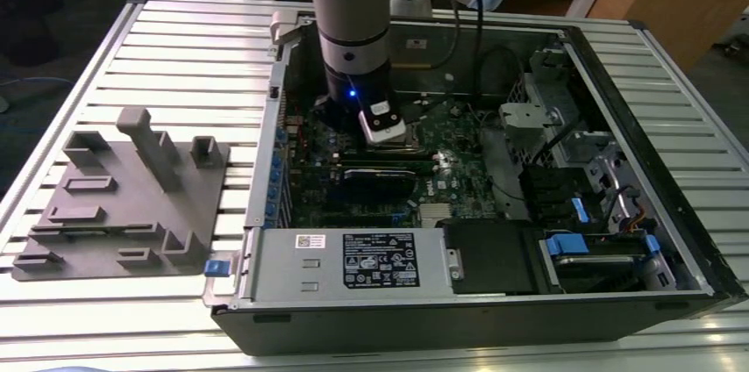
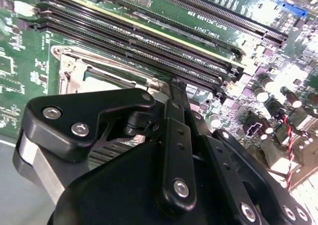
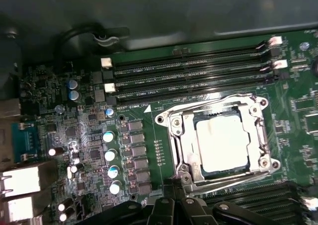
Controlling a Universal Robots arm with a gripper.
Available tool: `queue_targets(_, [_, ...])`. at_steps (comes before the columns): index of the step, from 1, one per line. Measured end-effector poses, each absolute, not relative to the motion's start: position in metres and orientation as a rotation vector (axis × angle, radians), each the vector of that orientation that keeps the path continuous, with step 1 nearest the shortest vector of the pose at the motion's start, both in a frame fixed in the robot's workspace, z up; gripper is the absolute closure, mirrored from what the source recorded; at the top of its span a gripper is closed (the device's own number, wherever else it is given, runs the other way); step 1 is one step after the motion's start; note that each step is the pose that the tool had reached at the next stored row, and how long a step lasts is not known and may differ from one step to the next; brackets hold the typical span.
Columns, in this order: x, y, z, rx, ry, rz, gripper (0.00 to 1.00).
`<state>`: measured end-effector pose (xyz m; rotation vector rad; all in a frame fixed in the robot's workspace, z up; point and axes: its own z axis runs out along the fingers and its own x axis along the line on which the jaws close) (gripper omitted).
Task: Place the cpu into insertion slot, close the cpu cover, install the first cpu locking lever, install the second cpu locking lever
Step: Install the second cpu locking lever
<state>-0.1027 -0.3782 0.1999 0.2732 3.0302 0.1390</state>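
Hovering at the socket's edge, the pincer (image 3: 171, 187), closed and empty, overlooks the cpu (image 3: 222, 145) seated in the insertion slot (image 3: 185, 155) beneath the closed cpu cover (image 3: 175, 127), apparently positioned to work a locking lever.

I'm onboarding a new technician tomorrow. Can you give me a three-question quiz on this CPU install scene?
1. True or false: the cpu already sits in the insertion slot.
2. The cpu cover is: A) lying down around the cpu, B) standing upright, C) removed.
3. In the first wrist view, which side of the slot is the gripper nearest: the one facing the top of the picture, or the opposite one?

Key: 1 true; 2 A; 3 the opposite one.
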Motion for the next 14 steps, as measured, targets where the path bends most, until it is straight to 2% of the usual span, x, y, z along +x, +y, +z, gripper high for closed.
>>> queue_targets(8, [-0.103,-0.378,0.222,0.273,3.03,0.139,0.89])
queue_targets(14, [-0.1,-0.378,0.223,0.274,3.03,0.139,0.89])
